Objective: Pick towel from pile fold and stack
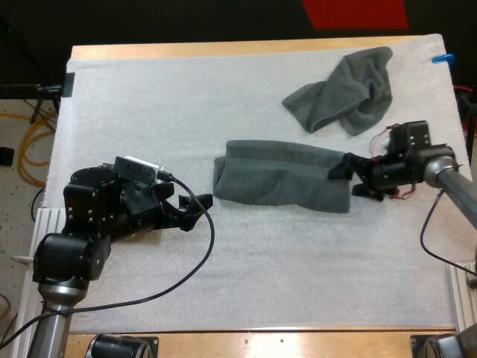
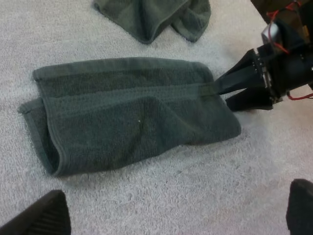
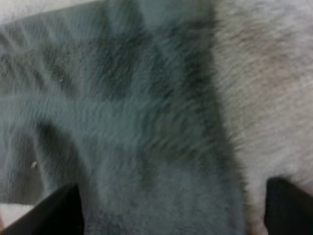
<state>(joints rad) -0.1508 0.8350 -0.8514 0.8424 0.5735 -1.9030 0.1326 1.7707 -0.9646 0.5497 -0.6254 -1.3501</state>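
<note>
A dark grey-green towel [image 1: 279, 181] lies folded into a long band across the middle of the white mat [image 1: 223, 276]. Its right end [image 3: 146, 122] runs between the wide-apart fingers of my right gripper [image 1: 347, 179], which stands open and low over it. From the left wrist view, one right finger [image 2: 234, 78] rests on the towel's end and the other sits just off its corner. My left gripper [image 1: 192, 209] is open high above the mat, a short way left of the towel's left end [image 2: 44, 127], holding nothing. A crumpled towel [image 1: 346, 89] lies at the back right.
Bare mat [image 2: 161, 196] stretches in front of the folded towel down to the table's front edge. The crumpled towel [image 2: 156, 17] sits just beyond the folded one, with a narrow strip of mat between them.
</note>
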